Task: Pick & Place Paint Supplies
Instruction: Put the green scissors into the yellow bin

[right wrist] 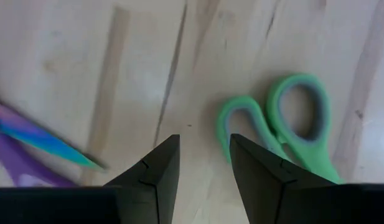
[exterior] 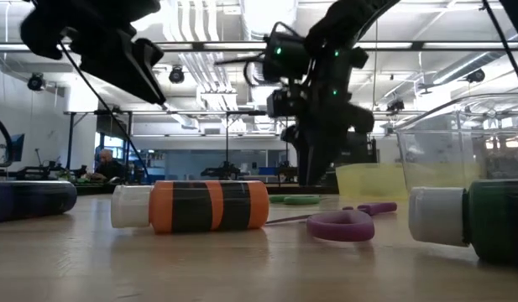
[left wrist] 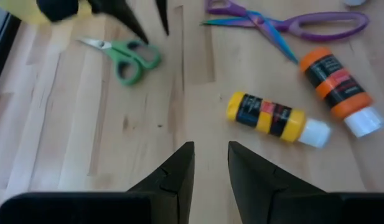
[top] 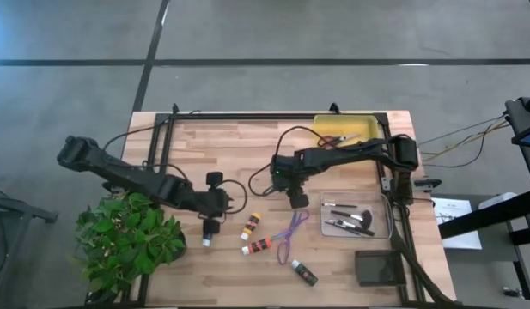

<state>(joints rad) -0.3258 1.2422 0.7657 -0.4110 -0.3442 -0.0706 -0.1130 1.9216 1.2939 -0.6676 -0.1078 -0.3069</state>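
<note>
The green-handled scissors (right wrist: 285, 134) lie flat on the wooden table (top: 204, 137) directly under the right gripper (right wrist: 204, 163), whose fingers stand a narrow gap apart with nothing between them, probably lined up for a descent onto the handle loops. Beside those scissors lie the purple scissors (top: 290, 232), the yellow paint tube (top: 250, 227) and the orange paint tube (top: 257, 247); the green paint tube (top: 304, 273) lies farther off, and brushes already rest in the clear tray (top: 386, 225). On the far side of the tubes from the green-handled scissors, the left gripper (left wrist: 210, 165) hangs above bare wood, slightly parted and empty, presumably waiting clear of the right arm.
</note>
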